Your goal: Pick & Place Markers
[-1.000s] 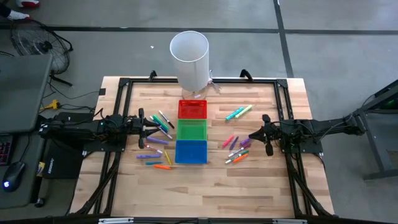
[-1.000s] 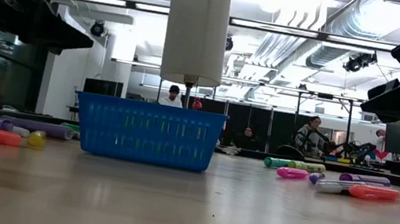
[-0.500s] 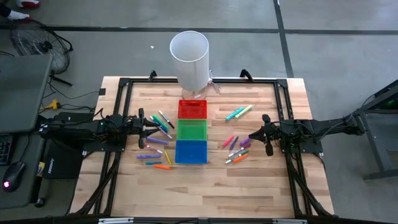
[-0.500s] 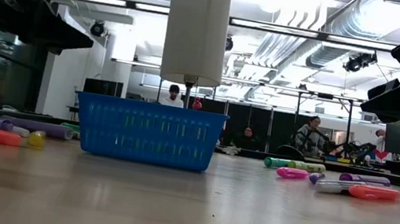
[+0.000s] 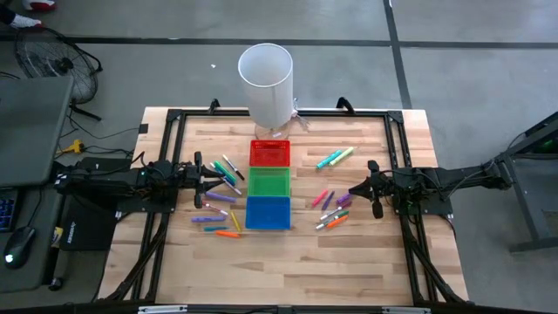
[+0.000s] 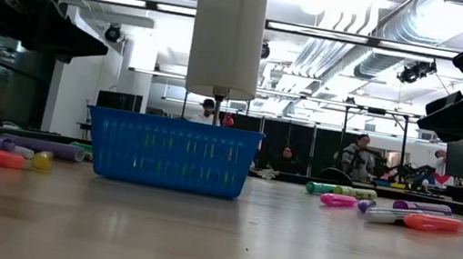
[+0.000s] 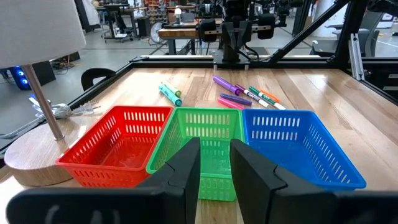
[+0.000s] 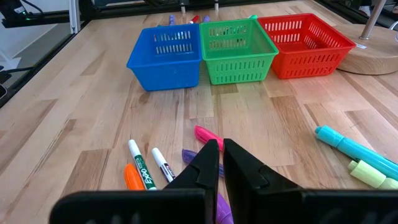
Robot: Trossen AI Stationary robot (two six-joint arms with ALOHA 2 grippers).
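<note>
The left gripper point(image 7: 214, 177) is seen with its fingers a little apart, and nothing is held between them. The right gripper point(image 8: 216, 167) is shut tight, and nothing is held there either.

The markers point(image 5: 218, 197) are spread on the table point(image 5: 349, 262) in two groups. One group is just left of the bins; the other markers point(image 5: 331, 209) are between the bins and the right gripper, two of them farther back.

The markers are judged to be light, stiff and smooth. They may roll, so each is best taken across its middle.

The red bin point(image 5: 269, 153), green bin point(image 5: 269, 182) and blue bin point(image 5: 268, 212) are lined up in the middle. A white lamp point(image 5: 266, 83) is stood at the far edge. Markers that touch each other may get bumped.
</note>
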